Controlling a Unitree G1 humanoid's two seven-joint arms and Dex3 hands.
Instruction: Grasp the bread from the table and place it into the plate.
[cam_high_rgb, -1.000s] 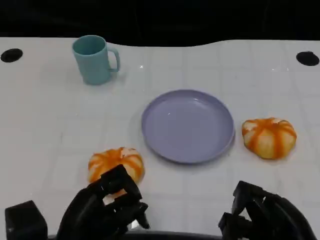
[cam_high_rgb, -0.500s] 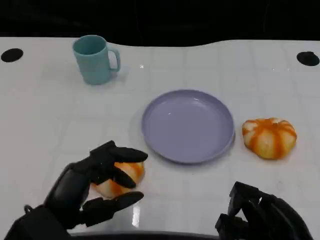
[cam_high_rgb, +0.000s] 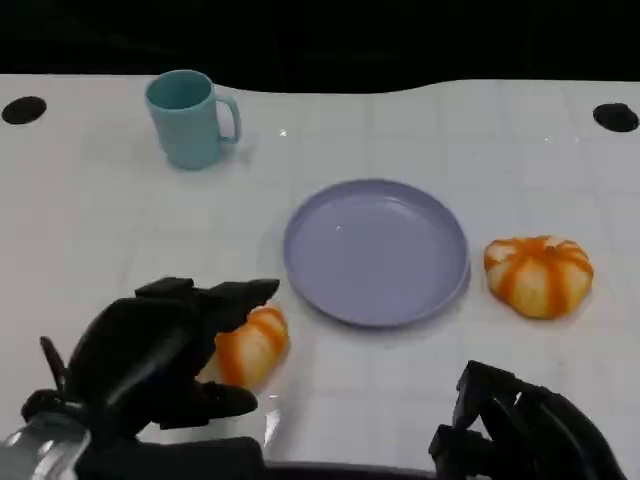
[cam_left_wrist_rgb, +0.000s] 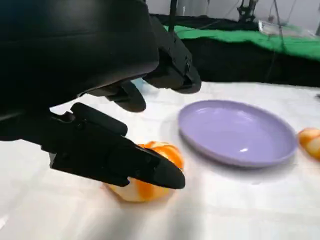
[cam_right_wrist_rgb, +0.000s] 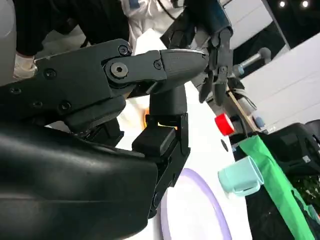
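— Your black left hand (cam_high_rgb: 150, 365) is cupped over the round orange-striped bread roll (cam_high_rgb: 250, 345), fingers (cam_left_wrist_rgb: 150, 170) apart, on the white counter (cam_high_rgb: 100, 220) near the lilac plate (cam_high_rgb: 376, 252).
— It looks soft and light; take its sides gently.

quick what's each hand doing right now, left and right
Left hand: open, fingers spread around the bread, not yet closed on it.
Right hand: fingers curled in, holding nothing.
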